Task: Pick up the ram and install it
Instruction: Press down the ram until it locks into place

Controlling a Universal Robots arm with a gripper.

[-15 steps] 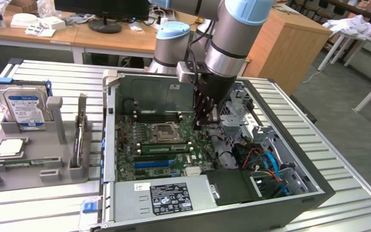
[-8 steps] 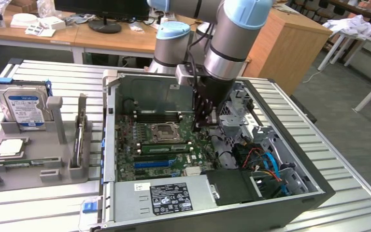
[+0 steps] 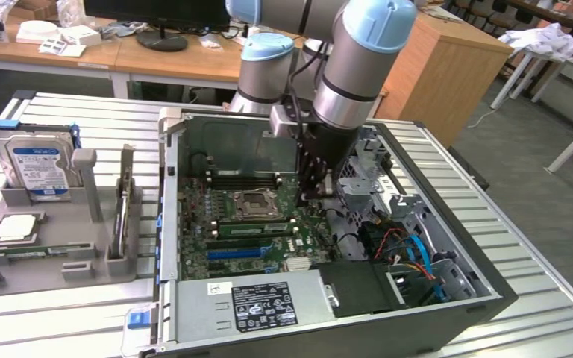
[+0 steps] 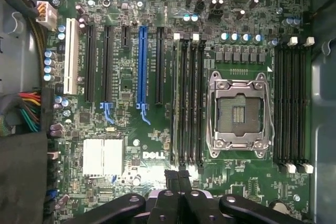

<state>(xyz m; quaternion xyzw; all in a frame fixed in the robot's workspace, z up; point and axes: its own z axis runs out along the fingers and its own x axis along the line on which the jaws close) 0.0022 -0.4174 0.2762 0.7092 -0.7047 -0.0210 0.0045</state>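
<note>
In the wrist view the fingers point(image 4: 170, 178) are cut off at the picture's edge. Nothing sits between their tips. In the exterior view the arm point(image 3: 351, 67) runs off the top edge, and its dark wrist hides the fingers down inside the computer case point(image 3: 486, 298). The case's near corner is cut by the lower edge. The print on the hard drive point(image 3: 36, 165) label is too small to read.

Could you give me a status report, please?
Fingers shut, inside the case, at the memory slots' end. Green ram apparently standing in a slot, not visibly held. Nothing in the way.
</note>
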